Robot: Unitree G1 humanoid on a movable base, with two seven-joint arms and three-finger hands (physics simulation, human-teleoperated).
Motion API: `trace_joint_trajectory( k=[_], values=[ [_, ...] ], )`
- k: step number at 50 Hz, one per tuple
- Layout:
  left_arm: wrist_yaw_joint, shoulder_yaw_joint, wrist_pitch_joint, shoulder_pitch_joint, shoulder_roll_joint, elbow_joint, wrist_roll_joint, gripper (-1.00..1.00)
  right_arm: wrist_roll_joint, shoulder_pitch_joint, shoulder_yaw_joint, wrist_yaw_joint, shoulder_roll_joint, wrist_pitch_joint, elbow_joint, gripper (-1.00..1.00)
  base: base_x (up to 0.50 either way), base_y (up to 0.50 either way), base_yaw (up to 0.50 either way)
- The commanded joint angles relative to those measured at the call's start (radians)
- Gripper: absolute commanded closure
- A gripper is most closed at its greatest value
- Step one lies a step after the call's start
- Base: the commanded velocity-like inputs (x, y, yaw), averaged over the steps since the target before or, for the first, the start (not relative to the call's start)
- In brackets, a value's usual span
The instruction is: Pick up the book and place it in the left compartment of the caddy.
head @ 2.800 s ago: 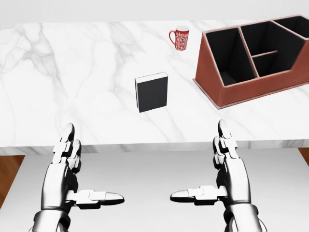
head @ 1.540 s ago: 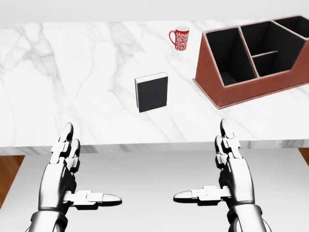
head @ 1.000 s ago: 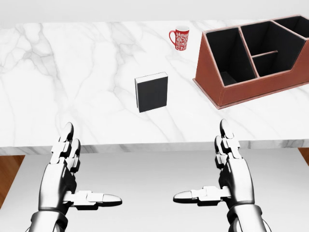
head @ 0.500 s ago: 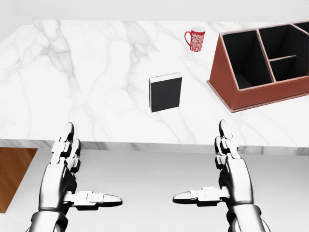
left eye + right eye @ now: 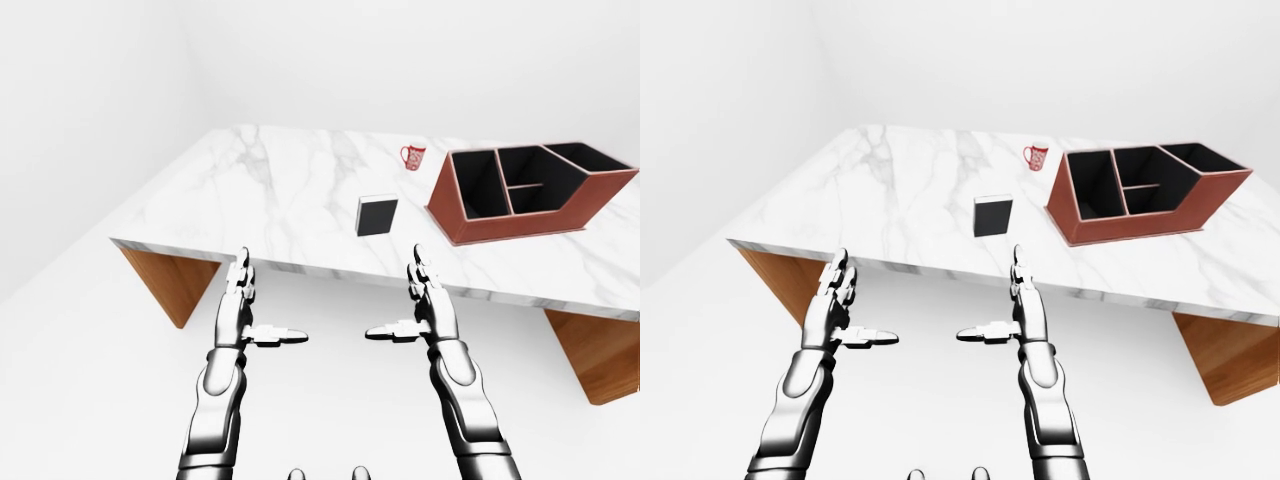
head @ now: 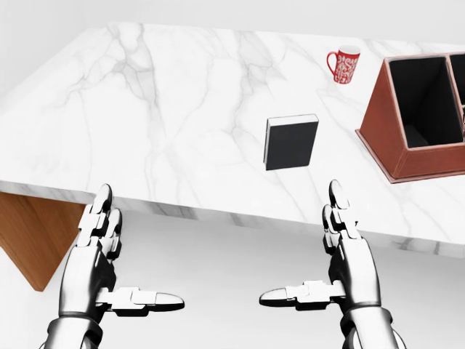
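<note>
Well apart: book (image 6: 291, 142) and both hands' open fingers (image 6: 339, 212).

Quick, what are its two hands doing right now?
Left hand: open, holding nothing.
Right hand: open, holding nothing.

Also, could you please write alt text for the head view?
A black book stands on a white marble table, with a red mug and a brown caddy at the right. Below the table edge, the left hand and right hand hover open and empty.
</note>
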Motion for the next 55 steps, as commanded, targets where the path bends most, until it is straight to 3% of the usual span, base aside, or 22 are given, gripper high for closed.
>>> trace_joint_trajectory(
  k=[1, 7, 10, 15, 17, 20, 22, 28, 38, 39, 44, 47, 55],
  values=[
    [-0.001, 0.002, -0.011, -0.006, 0.001, 0.016, 0.000, -1.00, -0.001, -0.001, 0.000, 0.001, 0.000, 0.000, 0.001, -1.00, 0.00, 0.00, 0.23],
    [0.000, -0.001, -0.002, -0.001, 0.000, 0.002, 0.001, -1.00, -0.002, 0.000, -0.001, -0.001, 0.000, -0.001, 0.000, -1.00, 0.00, 0.00, 0.22],
    [-0.001, 0.002, -0.020, -0.007, 0.001, 0.026, 0.001, -1.00, -0.001, 0.002, -0.001, -0.002, 0.000, 0.001, -0.004, -1.00, 0.00, 0.00, 0.23],
    [-0.001, 0.002, -0.022, -0.009, 0.001, 0.028, 0.001, -1.00, -0.003, 0.001, -0.002, -0.004, 0.000, 0.000, -0.002, -1.00, 0.00, 0.00, 0.22],
    [0.000, -0.002, -0.001, 0.003, 0.000, -0.003, 0.002, -1.00, -0.002, 0.000, -0.002, -0.005, 0.000, -0.002, 0.000, -1.00, 0.00, 0.00, 0.22],
    [0.000, -0.002, 0.001, 0.004, -0.001, -0.007, 0.003, -1.00, -0.006, -0.001, -0.002, -0.009, 0.000, 0.001, 0.001, -1.00, 0.00, 0.00, 0.23],
    [0.000, 0.000, -0.011, -0.003, 0.000, 0.012, 0.002, -1.00, -0.011, -0.007, -0.004, -0.017, -0.001, 0.004, 0.010, -1.00, 0.00, 0.00, 0.07],
    [0.002, -0.005, 0.011, 0.010, -0.002, -0.023, 0.005, -1.00, -0.009, -0.007, -0.005, -0.018, -0.001, 0.005, 0.010, -1.00, 0.00, 0.00, 0.00],
    [0.000, -0.003, 0.002, 0.006, -0.001, -0.010, 0.004, -1.00, -0.004, -0.008, -0.006, -0.017, -0.001, 0.007, 0.009, -1.00, 0.00, 0.00, 0.00],
    [-0.001, 0.001, -0.013, -0.003, 0.000, 0.013, 0.002, -1.00, 0.003, -0.007, -0.008, -0.022, 0.003, 0.022, 0.003, -1.00, 0.00, 0.00, 0.00],
    [-0.001, 0.002, -0.021, -0.008, 0.001, 0.026, 0.002, -1.00, 0.011, -0.012, -0.010, -0.022, 0.000, 0.015, 0.018, -1.00, 0.00, 0.00, 0.00],
    [-0.001, 0.000, -0.010, -0.002, 0.000, 0.010, 0.002, -1.00, 0.010, -0.010, -0.008, -0.024, 0.002, 0.023, 0.009, -1.00, 0.00, 0.00, 0.00],
    [-0.001, 0.001, -0.024, -0.007, 0.001, 0.027, 0.004, -1.00, 0.010, -0.014, -0.009, -0.025, -0.001, 0.014, 0.022, -1.00, 0.06, -0.18, 0.00]
  ],
)
